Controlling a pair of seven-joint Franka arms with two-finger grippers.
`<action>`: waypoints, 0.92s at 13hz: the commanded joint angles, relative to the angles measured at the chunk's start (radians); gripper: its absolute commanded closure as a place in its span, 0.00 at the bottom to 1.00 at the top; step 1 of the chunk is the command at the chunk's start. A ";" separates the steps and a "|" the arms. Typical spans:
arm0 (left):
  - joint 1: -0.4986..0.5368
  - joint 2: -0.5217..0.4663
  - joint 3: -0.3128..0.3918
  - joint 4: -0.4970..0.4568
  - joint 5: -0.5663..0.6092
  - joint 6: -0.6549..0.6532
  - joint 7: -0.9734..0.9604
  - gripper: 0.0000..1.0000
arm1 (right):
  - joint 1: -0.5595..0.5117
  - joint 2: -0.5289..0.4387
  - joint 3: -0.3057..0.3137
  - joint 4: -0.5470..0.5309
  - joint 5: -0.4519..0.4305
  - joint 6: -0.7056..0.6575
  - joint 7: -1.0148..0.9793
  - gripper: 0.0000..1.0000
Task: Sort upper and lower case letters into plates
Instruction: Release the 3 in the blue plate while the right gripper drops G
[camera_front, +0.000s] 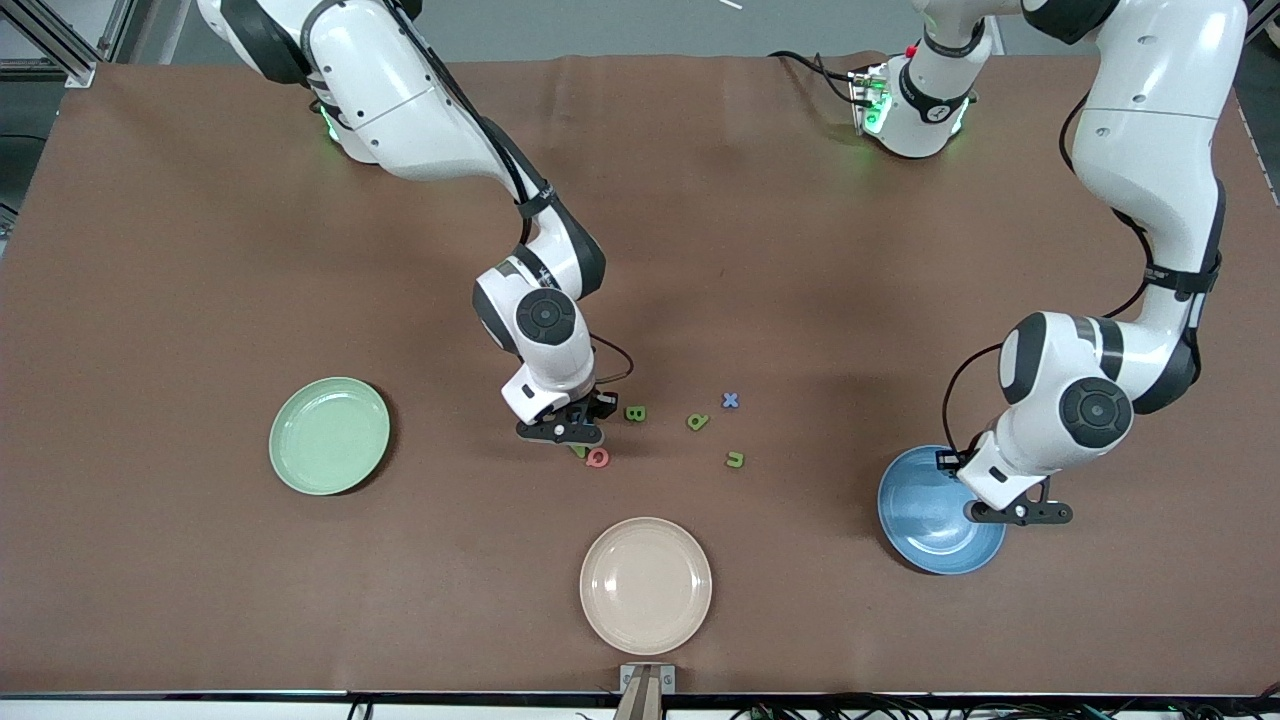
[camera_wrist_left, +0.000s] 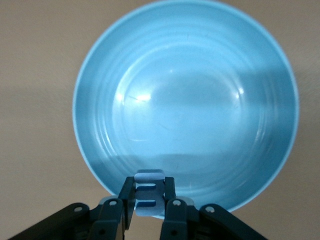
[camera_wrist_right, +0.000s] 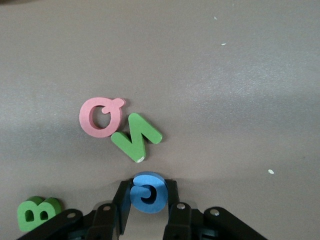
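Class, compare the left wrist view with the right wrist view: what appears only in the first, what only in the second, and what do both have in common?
Only the left wrist view shows the blue plate, with the left gripper over its rim, shut on a pale blue letter.

Only the right wrist view shows the pink letter, the green N-shaped letter touching it, and a green B, all lying on the table. The right gripper is shut on a blue G.

Both show a gripper clamping a blue letter above the brown table.
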 joint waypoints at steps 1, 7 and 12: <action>0.015 0.003 -0.007 -0.008 0.014 0.012 -0.017 0.67 | -0.008 0.006 -0.002 0.006 -0.018 -0.011 0.022 0.99; 0.006 -0.005 -0.009 -0.002 0.002 0.010 -0.031 0.37 | -0.185 -0.127 0.008 -0.025 -0.003 -0.192 -0.249 1.00; -0.125 -0.019 -0.018 0.004 0.006 0.001 -0.322 0.18 | -0.455 -0.334 0.012 -0.322 0.112 -0.165 -0.688 1.00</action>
